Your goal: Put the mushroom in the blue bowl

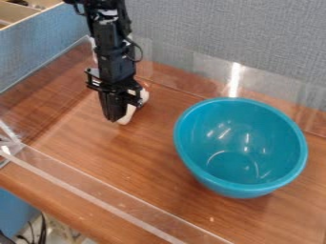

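Observation:
My gripper [118, 112] points straight down at the wooden table [90, 133], left of the blue bowl [239, 146]. Its black fingers are closed around the mushroom [132, 104], whose cream-white stem shows just right of the fingers and below them. The mushroom sits low, at or just above the table surface. The blue bowl is empty and stands about a hand's width to the right of the gripper.
Clear acrylic walls [76, 57] border the table on the left, the back and the front edge. A cardboard box [32, 19] stands at the back left. Bare wood lies between the gripper and the bowl.

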